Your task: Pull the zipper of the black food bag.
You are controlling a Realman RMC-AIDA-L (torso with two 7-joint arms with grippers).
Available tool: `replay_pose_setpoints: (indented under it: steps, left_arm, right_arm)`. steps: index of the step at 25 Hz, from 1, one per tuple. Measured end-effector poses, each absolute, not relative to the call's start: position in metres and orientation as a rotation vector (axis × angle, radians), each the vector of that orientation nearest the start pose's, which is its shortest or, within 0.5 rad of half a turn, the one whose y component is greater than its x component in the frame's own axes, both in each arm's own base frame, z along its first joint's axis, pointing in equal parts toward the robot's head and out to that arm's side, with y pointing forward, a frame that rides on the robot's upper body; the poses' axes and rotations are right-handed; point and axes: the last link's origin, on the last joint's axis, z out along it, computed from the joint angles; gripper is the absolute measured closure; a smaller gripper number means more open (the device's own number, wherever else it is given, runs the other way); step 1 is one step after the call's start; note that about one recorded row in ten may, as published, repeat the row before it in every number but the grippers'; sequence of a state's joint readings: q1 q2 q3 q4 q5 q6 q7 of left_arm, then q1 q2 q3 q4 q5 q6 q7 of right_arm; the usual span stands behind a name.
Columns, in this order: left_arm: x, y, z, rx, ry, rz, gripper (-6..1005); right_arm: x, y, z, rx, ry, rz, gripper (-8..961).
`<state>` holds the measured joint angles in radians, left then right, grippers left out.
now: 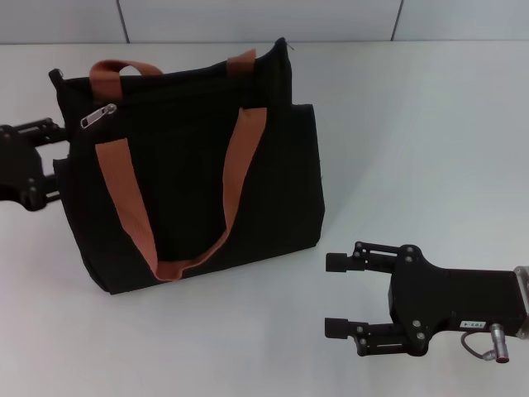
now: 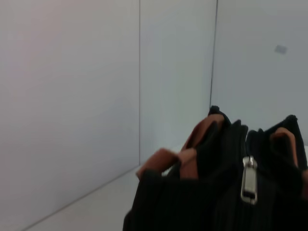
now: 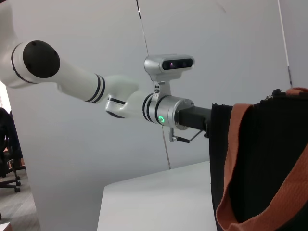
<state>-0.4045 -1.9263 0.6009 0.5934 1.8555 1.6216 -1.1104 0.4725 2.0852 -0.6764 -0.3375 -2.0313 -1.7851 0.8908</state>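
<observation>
Silver metal zipper [image 1: 97,115] on black fabric food bag [image 1: 198,190] untouched; right gripper [image 1: 340,294] wide apart, empty; left gripper [image 1: 56,157] beside bag, jaw state unclear.

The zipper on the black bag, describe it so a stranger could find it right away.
Find the large black fabric bag with rust-brown straps on the white table. Near its top corner by the left gripper lies the small silver metal zipper, the bag's only shiny part.

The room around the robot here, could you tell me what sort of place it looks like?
Probably an office-type lab or test room: a plain white table holds only the black food bag, pale panelled walls enclose it, and an office chair stands beyond the table's edge.
</observation>
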Motion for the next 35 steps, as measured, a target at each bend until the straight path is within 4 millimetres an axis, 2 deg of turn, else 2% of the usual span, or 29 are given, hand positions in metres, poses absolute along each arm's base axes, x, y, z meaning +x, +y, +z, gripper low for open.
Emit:
replay_pose_setpoints:
  steps: [3,9,13,19,22,23,26,30,35]
  left_arm:
    - [-0.320,0.308,0.079,-2.475,-0.373,-0.711,299]
    - [-0.317,0.303,0.080,-2.487,-0.349,-0.752,535]
    - [-0.315,0.300,0.082,-2.485,-0.339,-0.782,745]
    - [-0.311,0.295,0.083,-2.465,-0.305,-0.844,912]
    - [-0.310,0.294,0.082,-2.462,-0.294,-0.855,940]
    - [-0.310,0.294,0.081,-2.463,-0.291,-0.857,949]
    - [-0.309,0.294,0.080,-2.459,-0.282,-0.862,967]
    - [-0.308,0.293,0.081,-2.441,-0.261,-0.878,965]
    - [-0.308,0.292,0.080,-2.435,-0.252,-0.881,963]
  right_arm:
    - [0.267,0.247,-0.047,-2.899,0.307,1.036,177]
    - [0.266,0.247,-0.047,-2.897,0.307,1.037,177]
    - [0.264,0.249,-0.047,-2.895,0.298,1.052,177]
    - [0.251,0.249,-0.043,-2.889,0.258,1.169,177]
    - [0.239,0.252,-0.037,-2.862,0.240,1.281,177]
    - [0.230,0.258,-0.033,-2.836,0.261,1.360,176]
    - [0.220,0.266,-0.029,-2.830,0.305,1.418,176]
    - [0.207,0.277,-0.026,-2.869,0.368,1.450,176]
    - [0.205,0.280,-0.026,-2.868,0.370,1.448,176]
